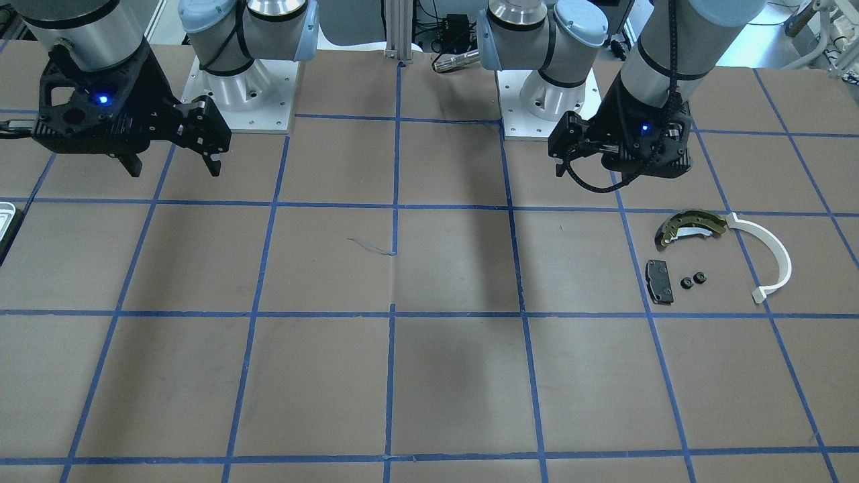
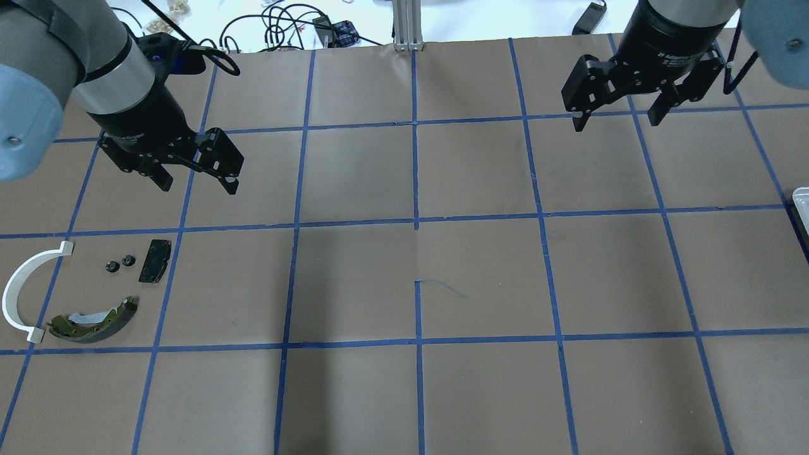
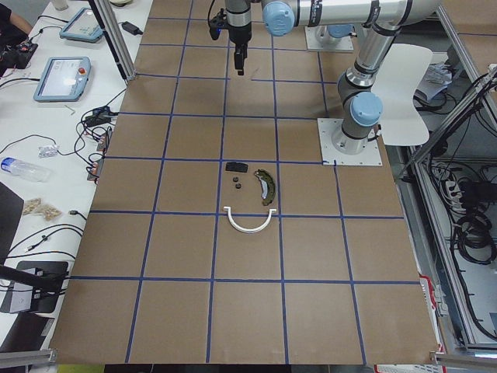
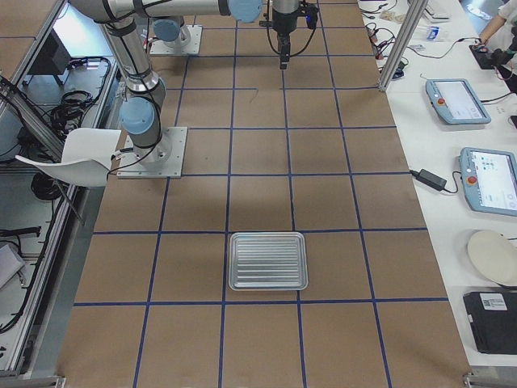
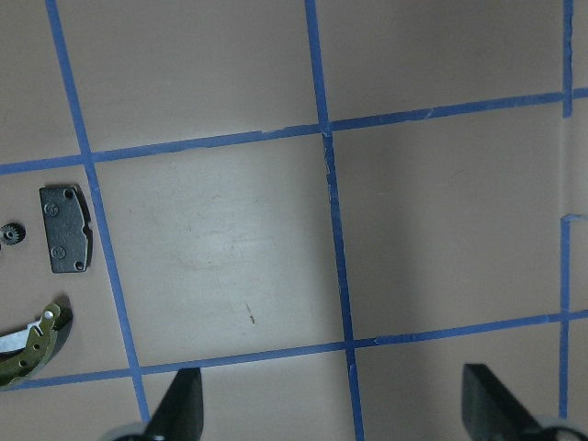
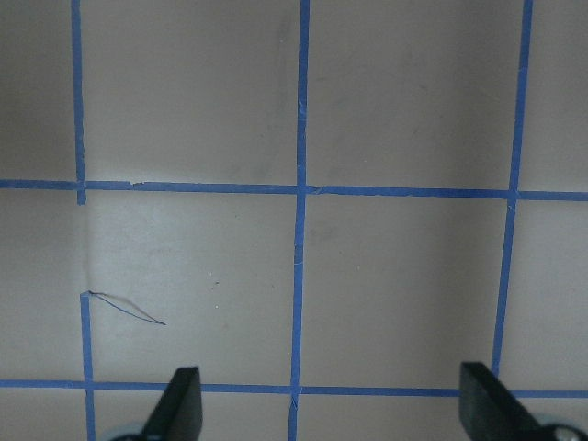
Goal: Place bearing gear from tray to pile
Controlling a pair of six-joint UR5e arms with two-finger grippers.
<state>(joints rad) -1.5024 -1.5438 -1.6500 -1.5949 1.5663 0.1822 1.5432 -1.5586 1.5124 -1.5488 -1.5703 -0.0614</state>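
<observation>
The pile lies on the table's left side: an olive-gold brake shoe, a white plastic arc, a black pad and two small black bearing gears side by side. The pale ridged tray sits on the right side and shows nothing in it; only its edge shows in the overhead view. My left gripper is open and empty, in the air just beyond the pile. My right gripper is open and empty, at the far right, well away from the tray.
Brown paper with a blue tape grid covers the table. The arm bases stand at the robot's edge. A small loose thread of blue tape lies near the middle. Cables and tablets lie on side benches.
</observation>
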